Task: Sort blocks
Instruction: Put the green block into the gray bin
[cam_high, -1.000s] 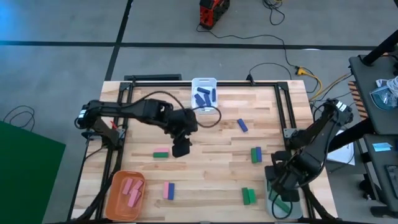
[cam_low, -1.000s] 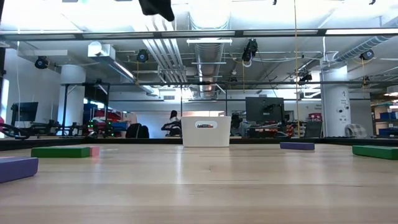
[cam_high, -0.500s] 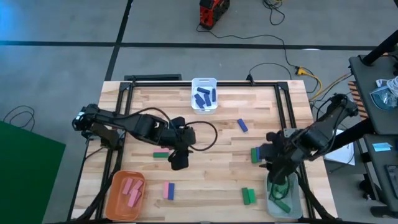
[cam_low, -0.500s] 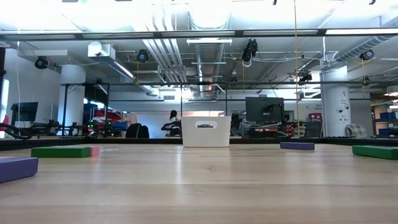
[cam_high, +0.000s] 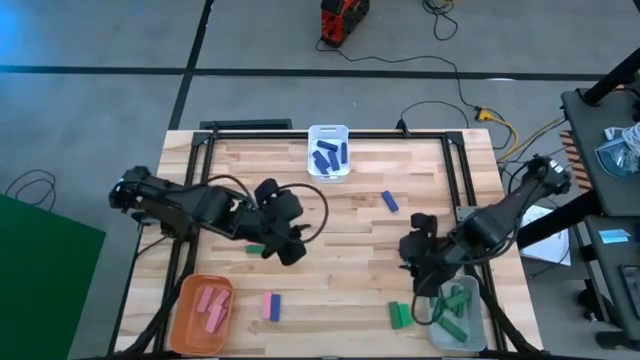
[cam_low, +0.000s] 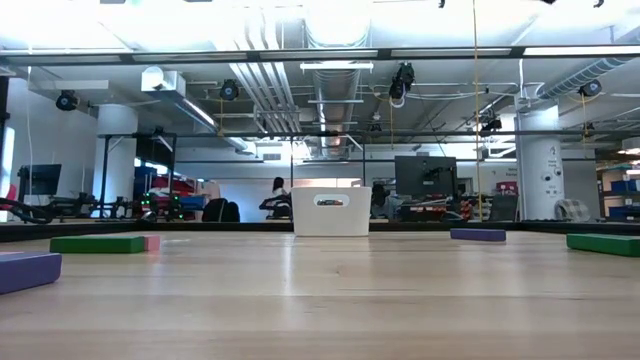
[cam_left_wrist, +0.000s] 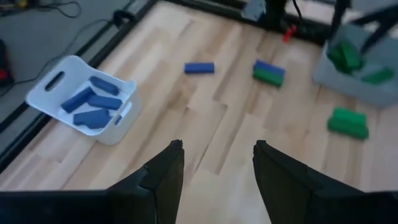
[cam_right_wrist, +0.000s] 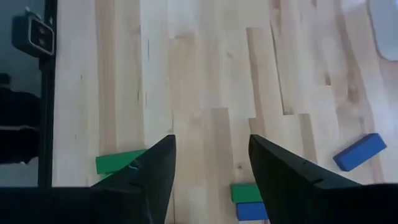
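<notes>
Green blocks (cam_high: 455, 305) lie in the grey bin (cam_high: 478, 338); dark blue ones fill the white bin (cam_high: 328, 131), pink ones the orange bin (cam_high: 190, 330), with loose blocks scattered over the wooden table (cam_high: 340, 280). Both grippers empty, fingers apart: left gripper (cam_high: 290, 250) beside a green block (cam_high: 256, 250), right gripper (cam_high: 412, 248) above the green-and-blue pair (cam_left_wrist: 268, 72). Step judged: reaching for fresh blocks; next, descend and close squarely on one.

I saw bright, even overhead light with soft shadows, ceiling fixtures (cam_low: 320, 12) blown out to glare in the low view, and the left wrist view blurred toward its far edge.
</notes>
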